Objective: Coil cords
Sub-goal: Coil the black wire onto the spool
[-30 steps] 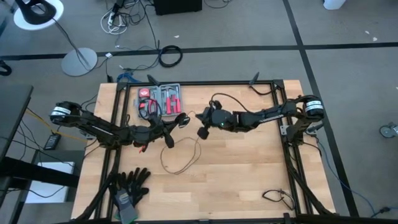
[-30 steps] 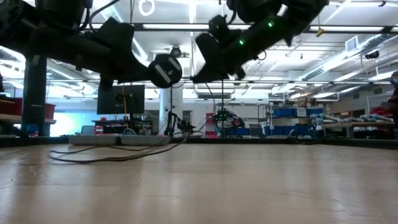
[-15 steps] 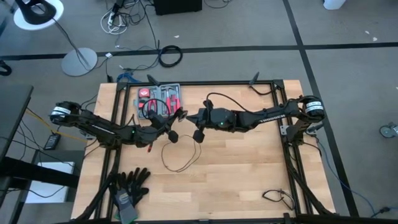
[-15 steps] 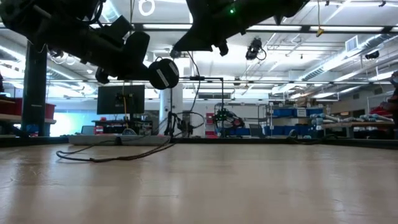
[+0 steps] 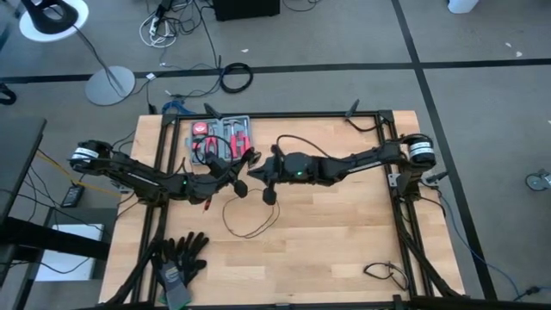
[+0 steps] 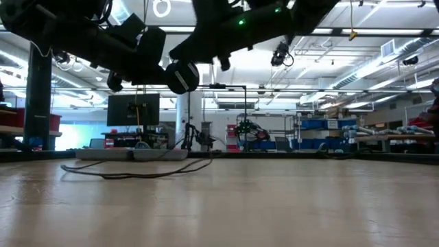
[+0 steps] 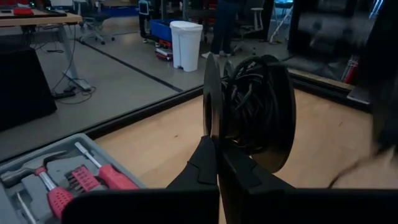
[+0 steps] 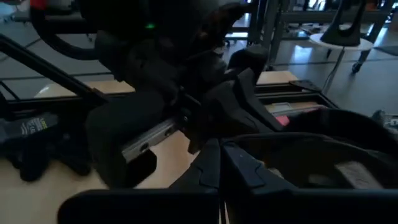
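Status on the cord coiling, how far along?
Partly done. The round black spool already carries several wraps of thin black cord and is pinched by the left end effector, shut on its flange above the light wooden table. The right end effector is shut, close beside it. Left: a slack loop of thin black cord on the wood.

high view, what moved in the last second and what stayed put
The right pincer swung left across the table, from beside the wire loop to close against the left pincer. The left pincer lifted the spool slightly toward the tool tray, staying shut on its rim. The slack wire on the table shifted a little. Tool tray and gloves stayed put.
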Motion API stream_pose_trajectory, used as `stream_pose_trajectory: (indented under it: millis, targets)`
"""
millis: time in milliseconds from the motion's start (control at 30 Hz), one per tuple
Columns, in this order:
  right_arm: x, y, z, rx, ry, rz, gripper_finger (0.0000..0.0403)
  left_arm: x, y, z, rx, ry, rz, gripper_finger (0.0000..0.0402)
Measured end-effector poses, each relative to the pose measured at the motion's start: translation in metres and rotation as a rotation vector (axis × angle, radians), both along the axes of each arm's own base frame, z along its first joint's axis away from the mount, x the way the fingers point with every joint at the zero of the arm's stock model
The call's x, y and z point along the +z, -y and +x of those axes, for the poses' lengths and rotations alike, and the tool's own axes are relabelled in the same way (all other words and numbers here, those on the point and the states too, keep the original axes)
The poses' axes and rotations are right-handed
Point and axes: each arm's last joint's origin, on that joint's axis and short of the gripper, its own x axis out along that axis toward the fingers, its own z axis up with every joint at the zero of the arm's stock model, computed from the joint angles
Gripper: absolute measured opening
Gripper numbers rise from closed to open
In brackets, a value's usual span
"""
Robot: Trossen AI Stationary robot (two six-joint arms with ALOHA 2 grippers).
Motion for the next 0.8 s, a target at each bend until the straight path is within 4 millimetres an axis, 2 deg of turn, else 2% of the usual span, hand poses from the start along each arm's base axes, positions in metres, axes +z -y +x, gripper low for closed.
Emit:
stream_pose_trajectory:
  millis: [167,333,533,800]
  targets:
    - [-0.009,-0.004,0.011,0.01,-0.011,-0.001,0.0009,0.0,0.0,0.0,-0.001,0.004,-0.001,0.0]
    - [-0.028,-0.004,0.017,0.01,-0.053,-0.001,0.0021,0.003,0.0,0.001,-0.002,0.034,-0.006,0.0]
    - [-0.041,-0.003,0.017,0.02,-0.118,0.0,0.0037,0.006,0.0,0.002,-0.015,0.072,-0.016,0.0]
    - [-0.063,-0.002,0.003,-0.03,-0.401,0.031,0.008,0.009,0.002,0.003,-0.056,0.129,-0.05,0.0]
